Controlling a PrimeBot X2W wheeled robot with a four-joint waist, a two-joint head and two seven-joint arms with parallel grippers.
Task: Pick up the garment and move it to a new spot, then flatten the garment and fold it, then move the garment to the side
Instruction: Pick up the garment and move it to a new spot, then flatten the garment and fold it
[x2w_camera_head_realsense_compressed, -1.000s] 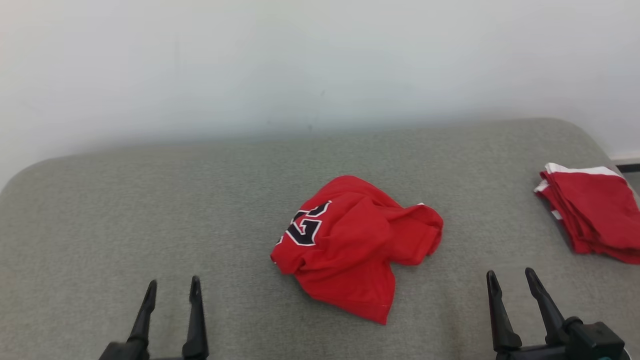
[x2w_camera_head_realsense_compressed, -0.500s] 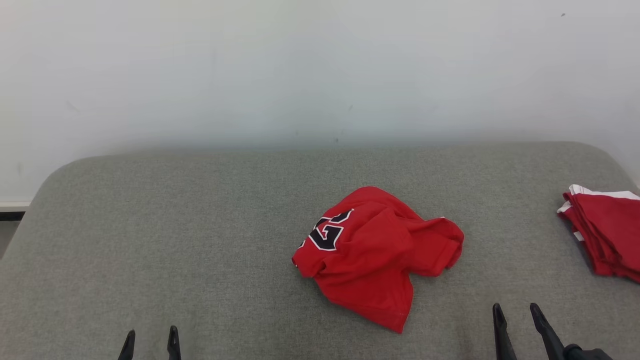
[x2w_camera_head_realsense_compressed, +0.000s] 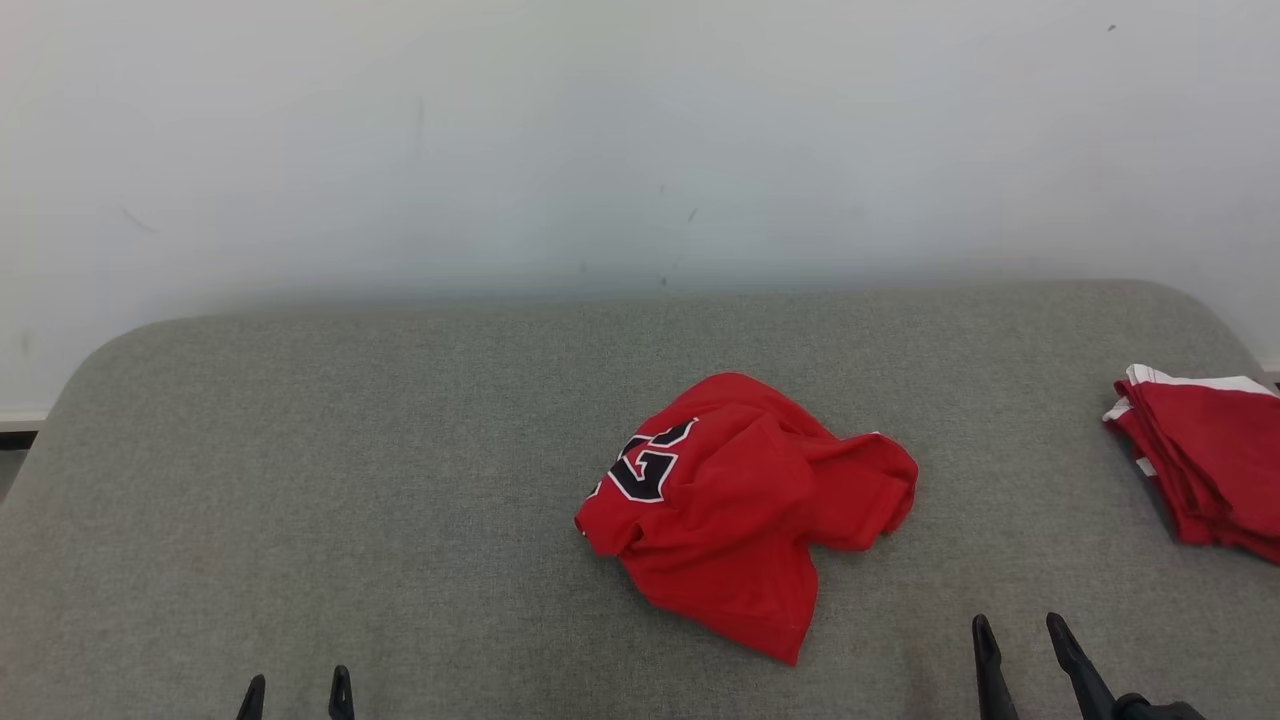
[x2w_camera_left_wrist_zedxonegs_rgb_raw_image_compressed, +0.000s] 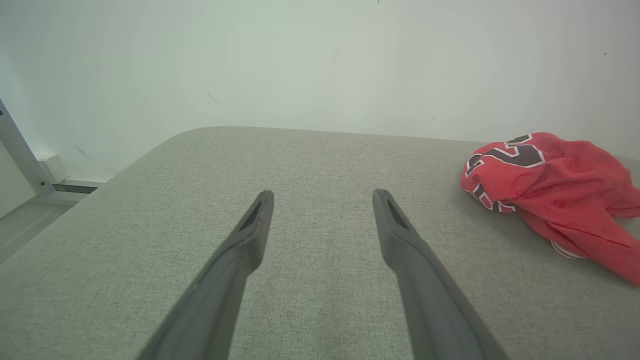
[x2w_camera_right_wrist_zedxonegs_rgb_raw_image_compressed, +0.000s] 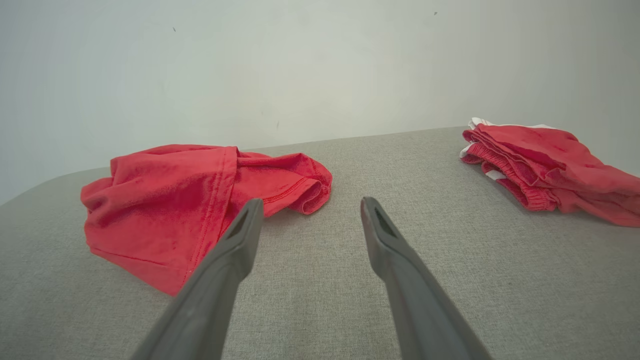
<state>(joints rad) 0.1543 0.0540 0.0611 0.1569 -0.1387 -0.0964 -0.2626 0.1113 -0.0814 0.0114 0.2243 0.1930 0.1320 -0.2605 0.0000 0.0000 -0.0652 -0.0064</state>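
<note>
1. A crumpled red fabric garment (x2w_camera_head_realsense_compressed: 740, 510) with a black, white-edged number lies heaped near the middle of the grey fabric-covered bench (x2w_camera_head_realsense_compressed: 300, 450).
2. The left pincer (x2w_camera_head_realsense_compressed: 297, 685) hangs at the lower left, its dark fingers apart and empty, well apart from the garment.
3. The right pincer (x2w_camera_head_realsense_compressed: 1018, 625) sits at the lower right, fingers spread, holding nothing, near the garment's lower hem but clear of it.
4. A folded stack of red cloth with white trim (x2w_camera_head_realsense_compressed: 1200, 460) rests at the bench's right edge.
</note>
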